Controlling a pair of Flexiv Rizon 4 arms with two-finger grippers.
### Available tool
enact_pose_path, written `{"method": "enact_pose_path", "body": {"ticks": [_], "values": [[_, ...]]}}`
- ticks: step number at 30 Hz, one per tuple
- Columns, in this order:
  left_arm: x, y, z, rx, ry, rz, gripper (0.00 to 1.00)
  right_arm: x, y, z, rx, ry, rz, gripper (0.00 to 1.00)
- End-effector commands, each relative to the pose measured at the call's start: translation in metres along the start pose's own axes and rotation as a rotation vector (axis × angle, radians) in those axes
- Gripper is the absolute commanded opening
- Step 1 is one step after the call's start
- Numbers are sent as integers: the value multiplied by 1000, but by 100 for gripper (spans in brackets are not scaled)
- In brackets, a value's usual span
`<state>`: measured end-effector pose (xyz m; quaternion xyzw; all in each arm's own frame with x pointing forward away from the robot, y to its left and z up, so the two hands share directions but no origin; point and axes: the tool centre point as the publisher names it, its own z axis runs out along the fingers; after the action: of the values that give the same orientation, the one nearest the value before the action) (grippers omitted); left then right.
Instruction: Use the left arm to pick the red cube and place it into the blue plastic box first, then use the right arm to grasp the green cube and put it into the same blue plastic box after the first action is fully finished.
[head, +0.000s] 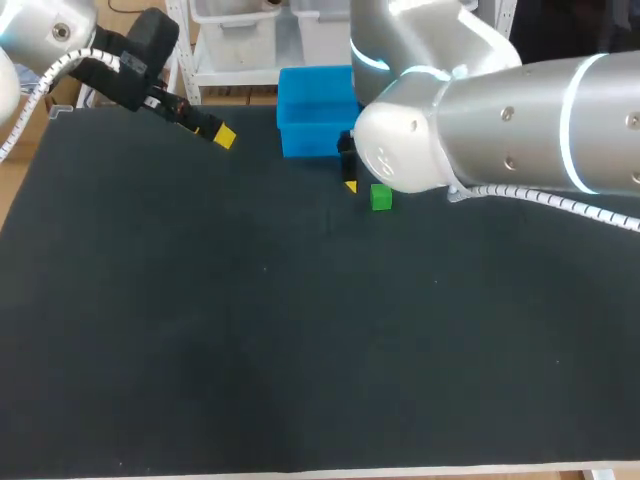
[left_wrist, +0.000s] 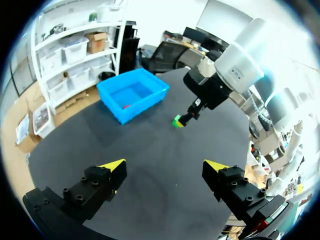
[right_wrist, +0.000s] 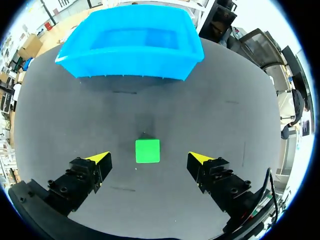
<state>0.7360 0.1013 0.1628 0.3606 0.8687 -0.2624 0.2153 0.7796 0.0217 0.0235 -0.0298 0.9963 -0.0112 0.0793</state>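
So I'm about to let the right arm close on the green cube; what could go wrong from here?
The green cube lies between the open fingers of the right gripper, with slack on both sides; an uneven close could nudge or twist it.
The blue box stands close ahead; carried too low, the cube could hit its wall.

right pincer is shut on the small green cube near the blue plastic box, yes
No, the right pincer is open, clear of the small green cube near the blue plastic box; the right wrist view shows it.
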Motion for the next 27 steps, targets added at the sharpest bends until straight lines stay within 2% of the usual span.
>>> {"method": "enact_pose_path", "body": {"ticks": [1,19,27], "values": [[1,1,0,3,-5,3,100,-1,-1,4,-3,-12,7,100],[1,1,0,3,-5,3,100,-22,4,31,1,-6,-12,100],[1,1,0,3,-5,3,100,-23,4,43,-10,6,-12,100]]}}
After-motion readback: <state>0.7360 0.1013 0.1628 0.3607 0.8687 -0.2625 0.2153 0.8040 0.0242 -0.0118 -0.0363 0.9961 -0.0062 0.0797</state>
